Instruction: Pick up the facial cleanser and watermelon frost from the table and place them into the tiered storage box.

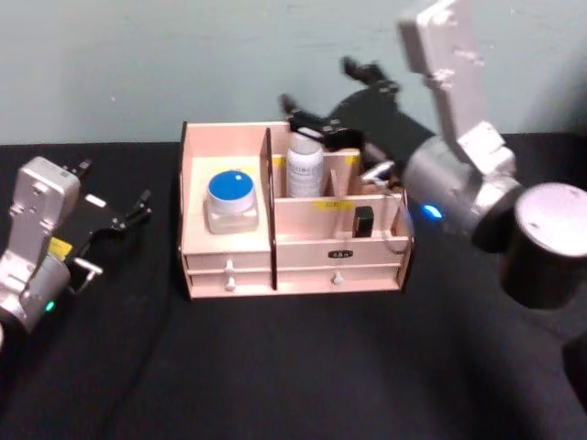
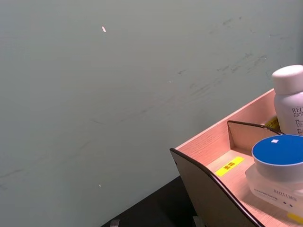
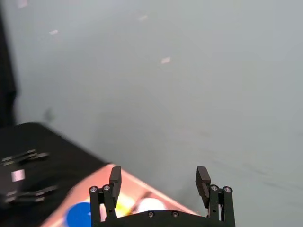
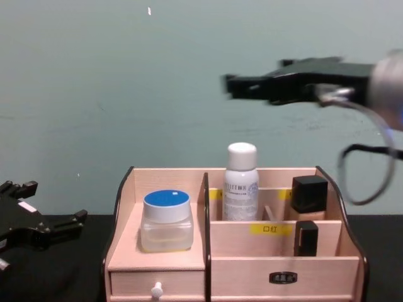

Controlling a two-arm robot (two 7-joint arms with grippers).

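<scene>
The tiered storage box [image 1: 293, 261] [image 4: 252, 274] stands mid-table. A clear jar with a blue lid [image 1: 229, 197] [image 4: 166, 217] [image 2: 277, 165] sits in its left compartment. A white bottle with a white cap [image 1: 304, 170] [image 4: 241, 182] [image 2: 289, 99] stands upright in the rear middle one. I cannot tell which is the facial cleanser or the watermelon frost. My right gripper [image 1: 321, 96] [image 4: 230, 85] [image 3: 158, 182] hovers open and empty above the back of the box, over the bottle. Left of the box and low over the table, my left gripper [image 1: 117, 206] [image 4: 53, 204] is open and empty.
Two small black items [image 4: 308, 192] [image 4: 305, 238] stand in the box's right compartments. Drawers with white knobs [image 1: 229, 270] run along its front. A pale green wall [image 4: 126, 94] rises close behind the black table [image 1: 293, 367].
</scene>
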